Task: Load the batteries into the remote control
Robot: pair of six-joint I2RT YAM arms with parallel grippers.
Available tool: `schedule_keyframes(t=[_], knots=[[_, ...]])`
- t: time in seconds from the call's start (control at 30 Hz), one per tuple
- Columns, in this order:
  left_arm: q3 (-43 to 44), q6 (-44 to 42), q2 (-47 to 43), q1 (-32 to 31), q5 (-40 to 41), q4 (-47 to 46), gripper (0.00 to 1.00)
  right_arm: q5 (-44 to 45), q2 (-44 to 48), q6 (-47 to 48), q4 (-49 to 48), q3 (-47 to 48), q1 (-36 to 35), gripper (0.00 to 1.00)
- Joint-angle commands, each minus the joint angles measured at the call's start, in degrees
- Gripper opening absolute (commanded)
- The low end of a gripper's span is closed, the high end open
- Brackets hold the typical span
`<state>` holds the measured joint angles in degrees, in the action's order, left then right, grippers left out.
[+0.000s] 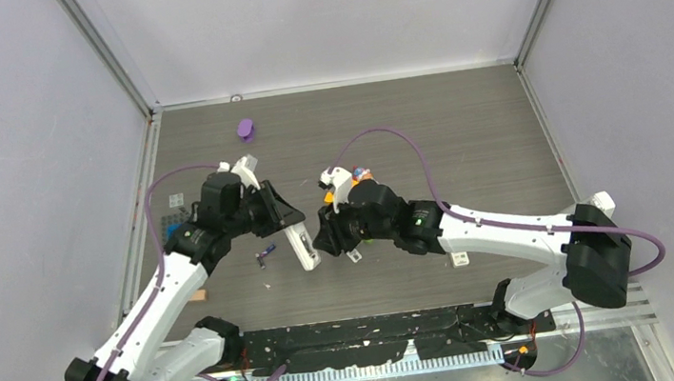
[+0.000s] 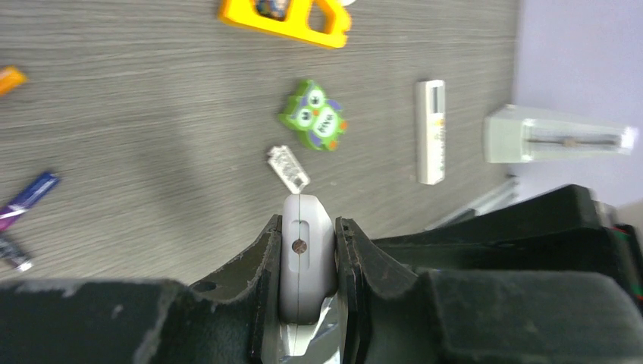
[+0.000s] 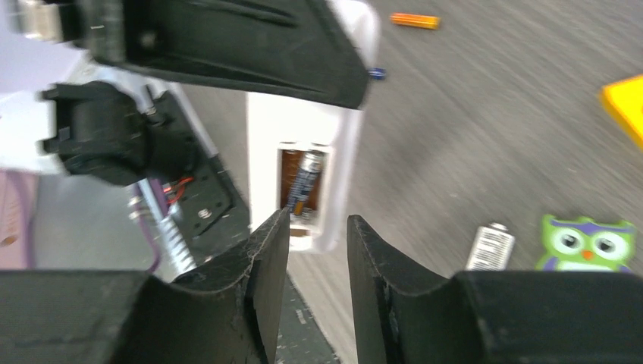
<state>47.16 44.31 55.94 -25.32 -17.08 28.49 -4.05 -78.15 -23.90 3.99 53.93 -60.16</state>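
Note:
My left gripper (image 2: pixel 308 223) is shut on the sides of the white remote control (image 2: pixel 307 258), seen end-on; from above the remote (image 1: pixel 302 245) juts out of it at mid-table. In the right wrist view the remote's back (image 3: pixel 303 144) faces me with its compartment uncovered and one dark battery (image 3: pixel 305 182) lying in it. My right gripper (image 3: pixel 318 218) sits just short of the remote's lower end, jaws apart and nothing between them. Loose on the table lie an orange battery (image 3: pixel 414 20), a purple battery (image 2: pixel 30 199) and a dark battery (image 2: pixel 15 255).
A green owl block (image 2: pixel 313 115), a small white labelled piece (image 2: pixel 288 168), a second slim white remote (image 2: pixel 431 130) and a yellow toy (image 2: pixel 288 17) lie on the table. A purple lump (image 1: pixel 246 128) sits at the back left. Walls close in three sides.

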Motion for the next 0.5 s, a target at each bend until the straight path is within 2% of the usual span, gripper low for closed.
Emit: schedule_keyframes(t=[0.0, 0.13, 0.23, 0.47], knots=[[6.1, -4.4, 6.7, -5.3, 14.3, 7.7, 0.00, 13.7, 0.0, -1.4, 1.8, -0.3, 0.2, 0.40], [10.9, -3.6, 15.3, -10.6, 25.0, 12.9, 0.00, 17.9, 0.5, -5.3, 3.4, -3.1, 1.8, 0.41], [18.5, -2.3, 22.9, -15.9, 34.9, 21.2, 0.00, 19.6, 0.8, -7.0, 5.4, -4.4, 3.7, 0.41], [26.1, 0.4, 35.9, -19.7, 43.9, 29.2, 0.00, 19.7, 1.1, -8.8, 6.7, -5.7, 5.6, 0.41]])
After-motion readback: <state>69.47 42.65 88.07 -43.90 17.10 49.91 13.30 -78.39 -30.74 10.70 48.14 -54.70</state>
